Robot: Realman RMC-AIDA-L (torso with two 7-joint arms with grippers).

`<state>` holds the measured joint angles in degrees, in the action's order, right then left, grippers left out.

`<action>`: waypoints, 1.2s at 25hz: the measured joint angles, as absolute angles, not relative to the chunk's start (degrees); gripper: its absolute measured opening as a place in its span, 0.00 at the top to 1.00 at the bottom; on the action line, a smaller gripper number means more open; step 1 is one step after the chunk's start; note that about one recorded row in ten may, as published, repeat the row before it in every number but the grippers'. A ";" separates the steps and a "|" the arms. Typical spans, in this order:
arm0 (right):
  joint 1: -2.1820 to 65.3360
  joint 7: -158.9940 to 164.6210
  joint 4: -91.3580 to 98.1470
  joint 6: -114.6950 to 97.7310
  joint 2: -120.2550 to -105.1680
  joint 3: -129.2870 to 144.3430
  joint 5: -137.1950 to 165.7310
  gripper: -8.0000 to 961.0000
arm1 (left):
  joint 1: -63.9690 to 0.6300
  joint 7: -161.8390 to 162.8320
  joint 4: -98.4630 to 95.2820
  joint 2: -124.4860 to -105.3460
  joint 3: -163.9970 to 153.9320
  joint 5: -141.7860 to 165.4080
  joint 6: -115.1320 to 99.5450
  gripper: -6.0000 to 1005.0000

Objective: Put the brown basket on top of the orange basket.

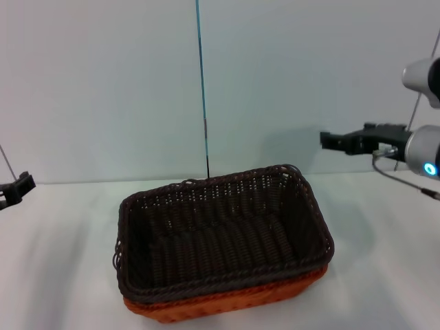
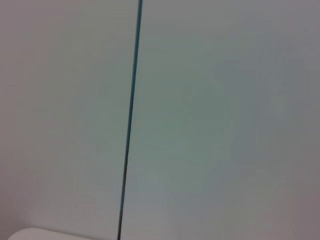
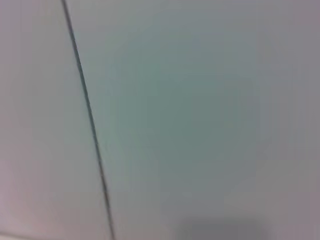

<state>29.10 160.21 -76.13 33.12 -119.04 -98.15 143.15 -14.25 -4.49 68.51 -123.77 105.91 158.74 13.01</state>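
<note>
Two woven baskets are sitting nested on the white table: the brown basket, dark with a braided rim, is resting inside the orange basket, whose bright edge is peeking out below. Right gripper is hovering well apart, holding nothing; its jaw spread is unclear. Left gripper is sitting at the table's far left edge, its jaws unreadable.

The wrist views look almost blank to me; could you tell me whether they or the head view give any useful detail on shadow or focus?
Head view: even light, the brown basket sharp inside the orange basket, soft shadows on the table. Left wrist view: only the wall and a dark vertical line. Right wrist view: the same, blurrier, with a faint shadow along the lower edge.
</note>
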 joint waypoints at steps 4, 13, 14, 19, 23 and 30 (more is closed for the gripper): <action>25.08 155.88 -76.53 23.36 -119.07 -95.08 143.29 0.02 | -14.29 -4.47 67.90 -123.79 105.21 158.56 10.64 0.12; 15.35 154.67 -75.44 7.60 -118.95 -93.93 143.41 0.02 | -13.81 -3.03 63.20 -123.89 102.70 158.54 0.41 0.12; 13.94 154.67 -75.17 4.96 -118.97 -93.55 143.41 0.02 | -13.63 -2.57 62.72 -123.89 102.48 158.54 -0.72 0.12; 8.55 155.72 -74.37 -3.04 -119.10 -93.20 143.18 0.02 | -11.09 -0.99 61.97 -123.92 100.17 158.54 -7.54 0.12; 6.21 157.59 -73.51 -6.66 -119.13 -93.33 143.05 0.02 | -8.46 0.86 61.51 -123.92 97.72 158.55 -14.48 0.12; 2.92 163.08 -72.55 -13.00 -119.35 -93.63 142.94 0.02 | -4.70 1.32 61.31 -123.93 96.08 158.55 -19.53 0.12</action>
<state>2.92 163.08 -72.55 -13.00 -119.35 -93.63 142.94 -4.70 1.32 61.31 -123.93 96.08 158.55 -19.53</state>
